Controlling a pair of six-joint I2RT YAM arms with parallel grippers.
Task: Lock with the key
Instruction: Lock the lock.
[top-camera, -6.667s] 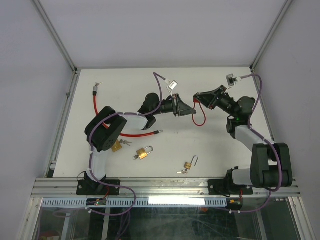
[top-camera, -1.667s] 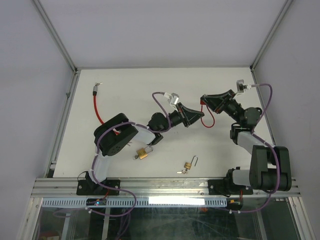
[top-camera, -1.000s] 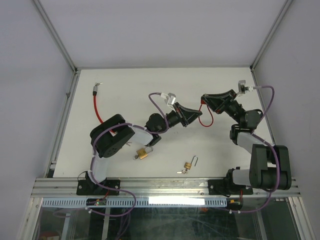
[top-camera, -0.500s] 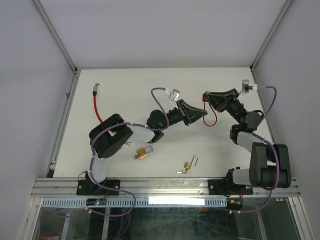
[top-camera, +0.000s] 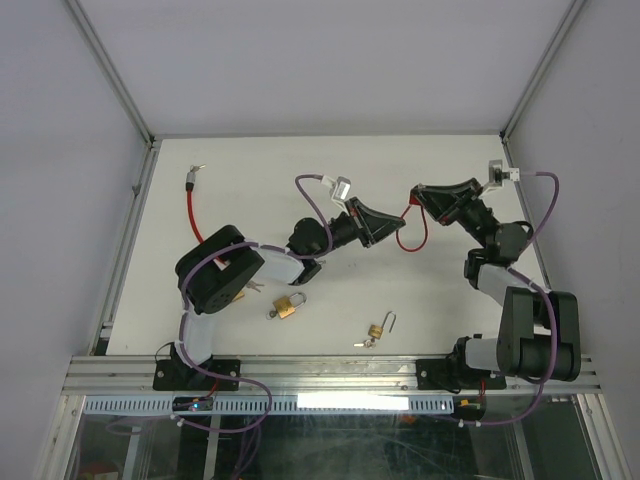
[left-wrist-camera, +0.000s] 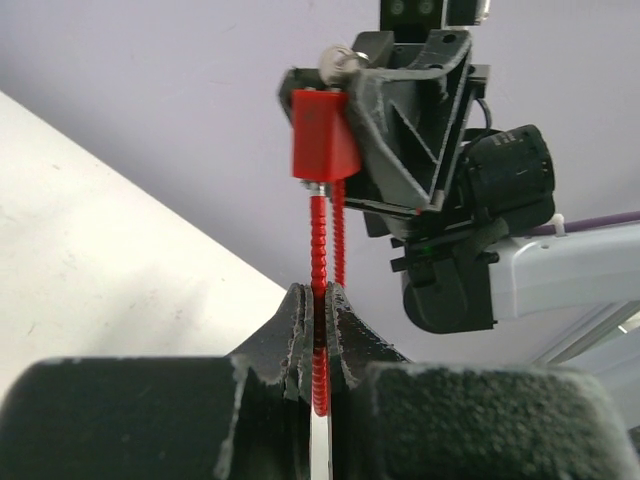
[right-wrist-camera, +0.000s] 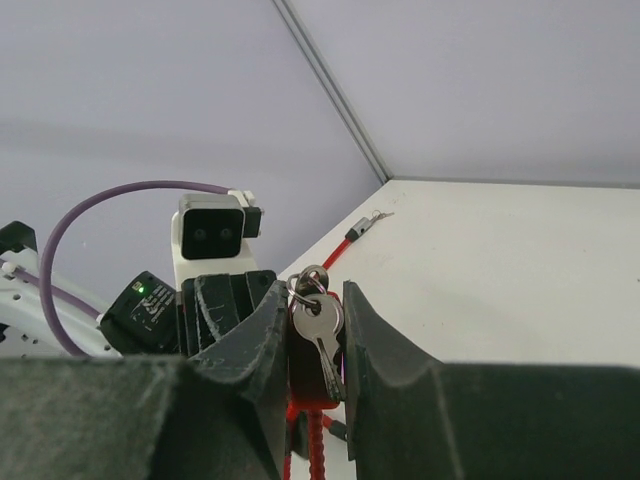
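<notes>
Lock body (left-wrist-camera: 322, 135) in raised right claw (right-wrist-camera: 315, 285), cable (left-wrist-camera: 320, 235) in left claw (left-wrist-camera: 316, 292)

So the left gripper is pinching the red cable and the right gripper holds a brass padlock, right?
Not quite: the right gripper holds the cable's red lock body, keys attached, as the left wrist view shows. The left gripper does pinch the red cable.

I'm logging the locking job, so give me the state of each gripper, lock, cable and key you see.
Left gripper: shut on lock cable.
Right gripper: shut on red lock.
Keys: hang against red lock in right gripper; insertion unclear.
Right padlock: shackle open, on table.
Left padlock: on table, shackle unclear.
Long cable: loose on table.
</notes>
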